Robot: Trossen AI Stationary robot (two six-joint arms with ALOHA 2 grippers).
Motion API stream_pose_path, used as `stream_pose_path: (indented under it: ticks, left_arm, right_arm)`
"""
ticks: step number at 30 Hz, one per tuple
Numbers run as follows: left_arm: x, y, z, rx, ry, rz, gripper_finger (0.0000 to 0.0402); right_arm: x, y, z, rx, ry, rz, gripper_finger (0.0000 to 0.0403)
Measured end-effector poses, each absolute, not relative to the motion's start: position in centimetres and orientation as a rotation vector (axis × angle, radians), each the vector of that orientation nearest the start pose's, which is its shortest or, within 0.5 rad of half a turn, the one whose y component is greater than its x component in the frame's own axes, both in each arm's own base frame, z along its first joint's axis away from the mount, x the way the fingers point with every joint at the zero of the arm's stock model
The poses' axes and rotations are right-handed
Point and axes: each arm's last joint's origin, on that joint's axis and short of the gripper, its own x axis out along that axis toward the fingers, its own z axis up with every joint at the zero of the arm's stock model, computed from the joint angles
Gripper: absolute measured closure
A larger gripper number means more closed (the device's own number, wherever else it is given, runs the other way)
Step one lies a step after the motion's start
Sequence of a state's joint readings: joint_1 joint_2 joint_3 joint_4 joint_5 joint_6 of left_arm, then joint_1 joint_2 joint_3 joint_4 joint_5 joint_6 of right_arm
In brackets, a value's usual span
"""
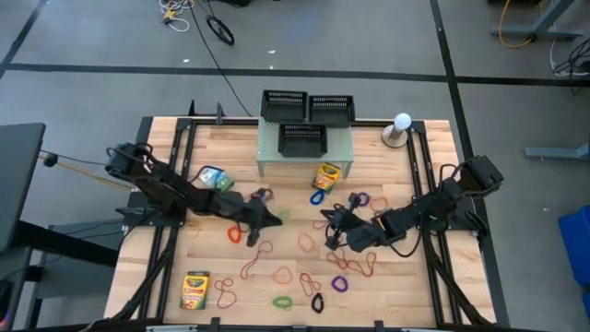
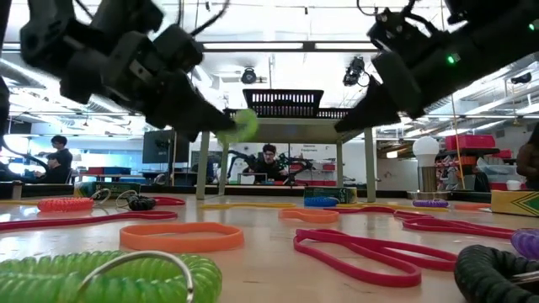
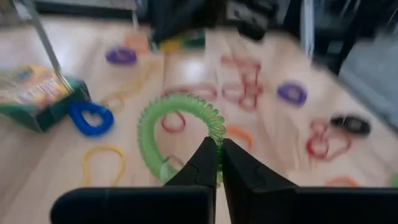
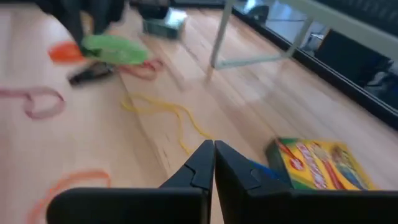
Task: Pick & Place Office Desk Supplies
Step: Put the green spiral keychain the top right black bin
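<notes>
- A green coiled band [image 3: 180, 127] is held clamped between the closed fingers of the left gripper [image 3: 219, 163], lifted above mid-table: a carry step, it is judged.
- The right gripper [image 4: 212, 163] is seen closed and empty, hovering near a crayon box [image 4: 320, 163].
- Handover to the right gripper is judged next.

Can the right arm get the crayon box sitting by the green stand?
Probably yes. The right gripper hangs shut and empty just in front of that yellow-and-green crayon box, with only flat rubber-band loops lying between, though it must open first.
</notes>
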State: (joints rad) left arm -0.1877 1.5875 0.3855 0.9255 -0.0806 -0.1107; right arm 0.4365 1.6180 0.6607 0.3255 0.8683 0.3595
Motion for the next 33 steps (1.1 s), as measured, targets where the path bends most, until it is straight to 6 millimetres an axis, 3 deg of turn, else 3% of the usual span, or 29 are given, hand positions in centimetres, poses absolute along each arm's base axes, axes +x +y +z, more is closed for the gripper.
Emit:
stream_pose_path:
  ticks: [5,8,14,20,26,29,33]
  left_arm:
    - [24.3,-3.6,13.0,-0.081,0.206,-0.142,0.0391]
    - [24.2,-3.4,12.8,-0.051,0.215,-0.180,0.0391]
    - [24.2,-3.4,12.8,-0.008,0.207,-0.229,0.0390]
    - [24.2,-3.5,12.9,-0.009,0.206,-0.237,0.0390]
    - [24.2,-3.5,12.8,-0.035,0.210,-0.235,0.0389]
    - [24.2,-3.5,12.8,-0.036,0.211,-0.235,0.0389]
    - [24.2,-3.5,12.9,-0.048,0.206,-0.232,0.0389]
  right_arm:
    - [28.4,10.1,16.1,0.077,0.315,-0.456,0.0380]
    - [29.0,9.7,16.4,0.168,0.308,-0.337,0.0380]
    - [30.2,7.5,17.0,0.350,0.265,-0.266,0.0378]
    - [31.7,8.8,19.3,0.018,0.307,-0.101,0.0325]
    - [34.0,8.9,21.8,-0.218,0.438,-0.085,0.0256]
    - [35.7,9.1,22.0,-0.373,0.479,-0.050,0.0251]
    - [38.0,9.9,20.5,-0.581,0.569,0.016,0.0264]
